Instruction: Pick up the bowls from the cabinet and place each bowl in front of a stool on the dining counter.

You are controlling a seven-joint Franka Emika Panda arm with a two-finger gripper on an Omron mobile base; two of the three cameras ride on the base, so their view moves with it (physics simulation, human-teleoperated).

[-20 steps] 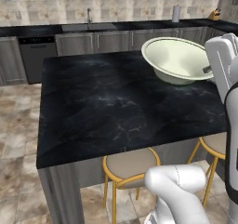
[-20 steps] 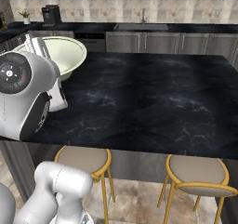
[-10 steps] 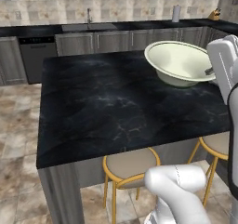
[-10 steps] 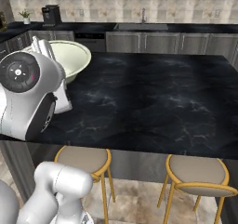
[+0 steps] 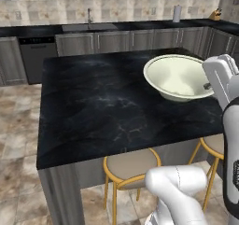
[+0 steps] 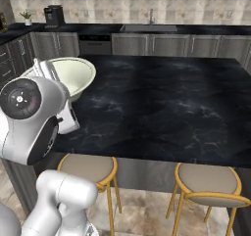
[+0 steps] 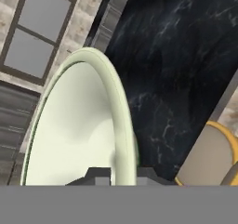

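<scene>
The claw (image 7: 123,174) is clamped on the cream bowl's (image 5: 179,77) rim above the dining counter (image 5: 102,102), near one stool (image 5: 219,144); nothing is placed yet.

The glossy cream bowl (image 5: 179,77) sits at right centre of the left base view, tilted, above the black white-veined dining counter (image 5: 107,98). In the right base view the bowl is at left centre. Two tan-seated gold-ringed stools (image 6: 207,181) stand along the counter's near edge, at lower centre and lower right.
</scene>
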